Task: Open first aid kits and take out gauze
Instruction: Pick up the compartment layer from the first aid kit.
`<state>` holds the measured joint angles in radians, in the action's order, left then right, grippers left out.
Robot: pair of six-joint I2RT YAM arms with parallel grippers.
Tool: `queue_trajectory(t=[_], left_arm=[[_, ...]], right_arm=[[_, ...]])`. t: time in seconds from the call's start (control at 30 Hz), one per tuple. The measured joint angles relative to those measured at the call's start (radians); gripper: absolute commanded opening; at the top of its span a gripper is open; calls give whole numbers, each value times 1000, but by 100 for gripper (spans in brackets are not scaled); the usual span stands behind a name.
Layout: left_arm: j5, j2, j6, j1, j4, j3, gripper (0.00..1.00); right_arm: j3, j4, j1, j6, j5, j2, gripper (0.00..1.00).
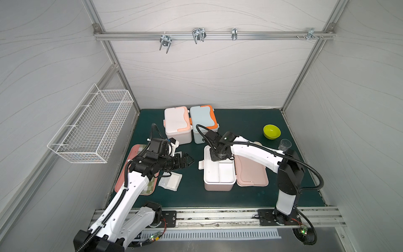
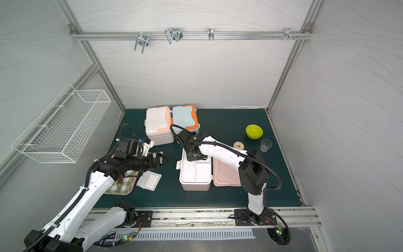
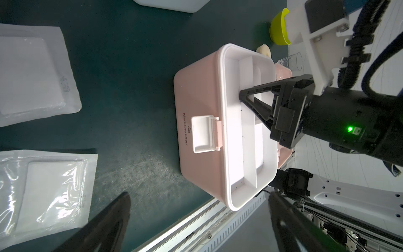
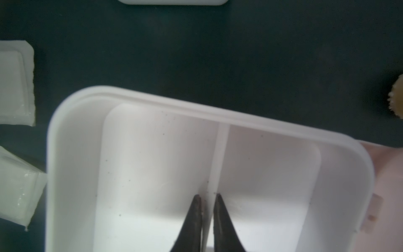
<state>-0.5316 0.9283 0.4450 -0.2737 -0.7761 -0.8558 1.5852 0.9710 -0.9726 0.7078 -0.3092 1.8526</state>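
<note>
Right wrist view: right hand (image 4: 207,196) pinched narrow on the divider (image 4: 222,141) of the open pink box (image 4: 152,102), probably to lift it out. Left hand (image 1: 188,160) spread wide, gauze (image 1: 171,182) on the worktop (image 1: 250,196) just beside it.

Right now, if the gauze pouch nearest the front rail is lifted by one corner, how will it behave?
Probably floppy: the gauze pouch is thin, wrinkled film around a flat pad, so it may sag. Likely light, being so flat. Its glossy film might slip from a shallow pinch.
</note>
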Motion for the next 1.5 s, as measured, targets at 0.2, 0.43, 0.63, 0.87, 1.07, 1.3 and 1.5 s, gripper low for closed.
queue_trajectory(t=[0.2,0.43,0.63,0.87,1.07,1.3,1.5], left_arm=[[0,-2,0,-15,0,0,99],[0,-11,0,-31,0,0,99],[0,-11,0,-36,0,0,99],[1,-24,0,-51,1,0,99],[11,-88,-1,-78,6,2,99],[27,-229,-8,-89,28,17,99],[37,-301,-16,-89,43,21,99]], right_arm=[[7,24,-10,22,-42,5,0],[27,52,-26,34,-87,5,0],[67,79,-49,34,-146,5,0],[81,88,-63,30,-197,-3,0],[47,59,-67,-9,-218,-124,0],[-126,-65,-68,-123,-203,-417,0],[-321,-177,-38,-226,-175,-702,0]])
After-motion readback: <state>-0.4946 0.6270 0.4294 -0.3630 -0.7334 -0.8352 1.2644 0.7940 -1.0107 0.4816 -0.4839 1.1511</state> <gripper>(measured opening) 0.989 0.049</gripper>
